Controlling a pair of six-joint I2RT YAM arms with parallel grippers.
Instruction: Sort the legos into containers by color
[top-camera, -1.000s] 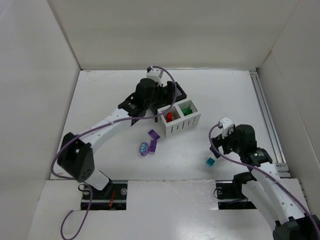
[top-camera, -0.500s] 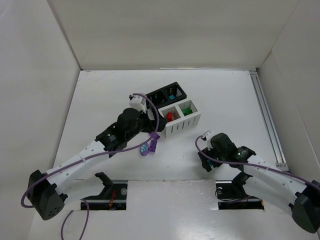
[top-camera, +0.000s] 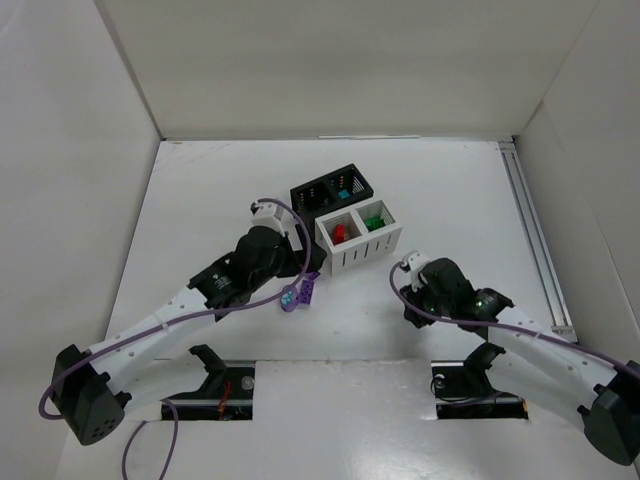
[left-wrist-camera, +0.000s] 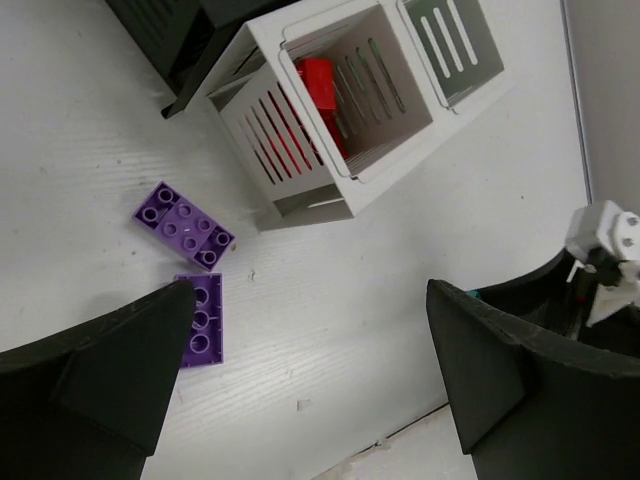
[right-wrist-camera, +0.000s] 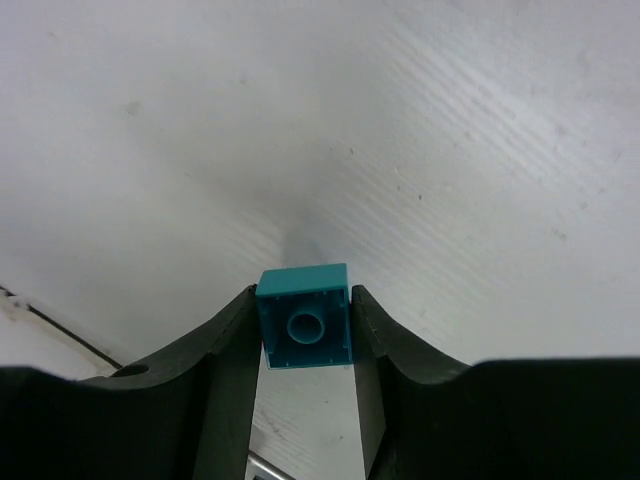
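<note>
My right gripper (right-wrist-camera: 304, 300) is shut on a teal brick (right-wrist-camera: 304, 320), low over the table; in the top view this gripper (top-camera: 410, 304) hides the brick. My left gripper (left-wrist-camera: 308, 292) is open and empty above two purple bricks (left-wrist-camera: 184, 224) (left-wrist-camera: 203, 318). In the top view it (top-camera: 296, 270) hangs beside the purple pieces (top-camera: 308, 290) and a purple oval (top-camera: 289, 298). The white bin (top-camera: 362, 256) holds a red brick (top-camera: 339, 233) and a green one (top-camera: 374, 220). The black bin (top-camera: 308, 192) behind it holds a teal piece (top-camera: 343, 190).
White walls enclose the table on the left, back and right. A metal rail (top-camera: 530, 240) runs along the right side. The left wrist view shows the white bin's slatted wall (left-wrist-camera: 290, 130) close ahead and my right arm (left-wrist-camera: 600, 250) at the right edge.
My right gripper has come down over the teal brick and shut on it. My left arm has drawn back from the bins toward the purple bricks, still open.
</note>
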